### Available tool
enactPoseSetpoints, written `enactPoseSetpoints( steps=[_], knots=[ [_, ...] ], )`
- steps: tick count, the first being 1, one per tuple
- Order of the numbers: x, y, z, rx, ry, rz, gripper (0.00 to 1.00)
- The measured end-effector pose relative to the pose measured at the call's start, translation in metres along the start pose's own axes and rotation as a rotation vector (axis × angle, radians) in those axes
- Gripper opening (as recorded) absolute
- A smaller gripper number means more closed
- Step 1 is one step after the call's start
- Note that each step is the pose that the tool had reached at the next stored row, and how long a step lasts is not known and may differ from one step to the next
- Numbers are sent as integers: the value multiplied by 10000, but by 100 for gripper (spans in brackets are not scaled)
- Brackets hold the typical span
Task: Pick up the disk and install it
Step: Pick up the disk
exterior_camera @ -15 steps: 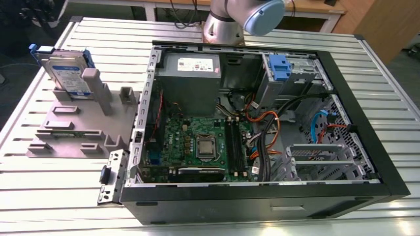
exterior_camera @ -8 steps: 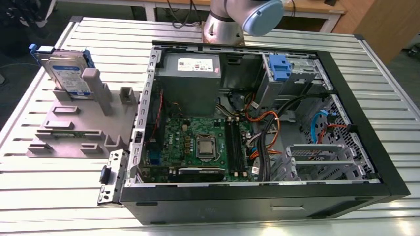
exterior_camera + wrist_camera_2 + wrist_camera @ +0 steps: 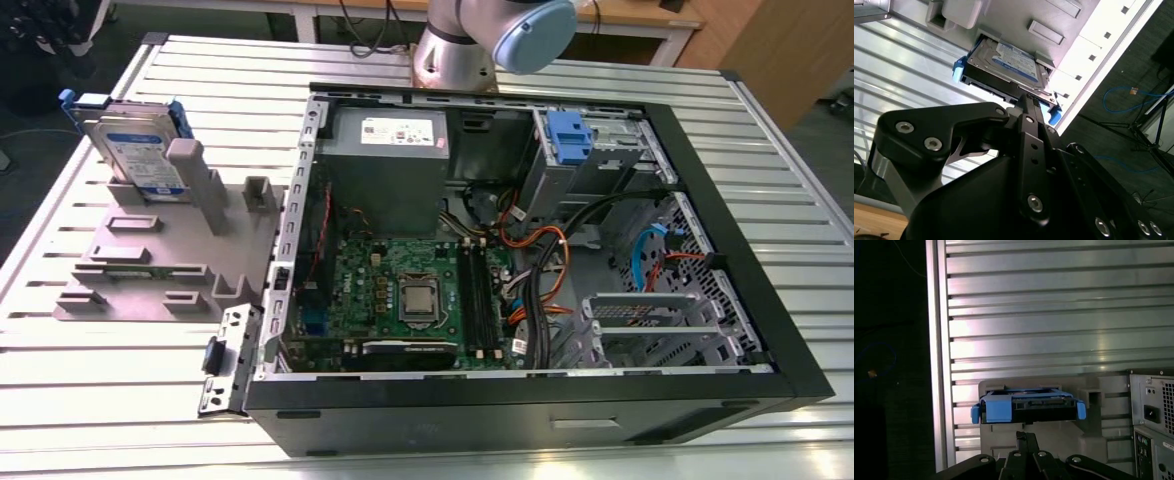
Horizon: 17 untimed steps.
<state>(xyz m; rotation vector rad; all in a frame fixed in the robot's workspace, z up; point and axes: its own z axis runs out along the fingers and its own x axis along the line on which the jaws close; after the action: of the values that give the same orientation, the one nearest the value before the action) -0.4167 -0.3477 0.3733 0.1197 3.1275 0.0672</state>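
Exterior view — disk (image 3: 135,150) upright in holder (image 3: 130,268)

No print can be read. The disk (image 3: 134,152) carries a white-and-blue label (image 3: 1015,62), and the grey power supply box (image 3: 387,170) a white sticker (image 3: 402,128); both have lettering too small to make out.

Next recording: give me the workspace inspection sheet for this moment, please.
Surface: slatted metal table, carrying case and holder.
Job's things: disk stands upright in the grey holder, at the exterior view's left of the open computer case; not installed.
Clutter: nothing seen.
Grippers: tool, in the first wrist view, aimed at the disk, apart from it.
Cables: orange, black and blue wires inside the case; blue cable on the floor.
Surroundings: wooden furniture; dark floor.
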Motion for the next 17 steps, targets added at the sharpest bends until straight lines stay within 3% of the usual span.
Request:
enactPoseSetpoints(
  steps=[9,17],
  knots=[
    [0,0,0,-1,1,-75,11],
    [0,0,0,-8,31,-761,11]
  ],
)
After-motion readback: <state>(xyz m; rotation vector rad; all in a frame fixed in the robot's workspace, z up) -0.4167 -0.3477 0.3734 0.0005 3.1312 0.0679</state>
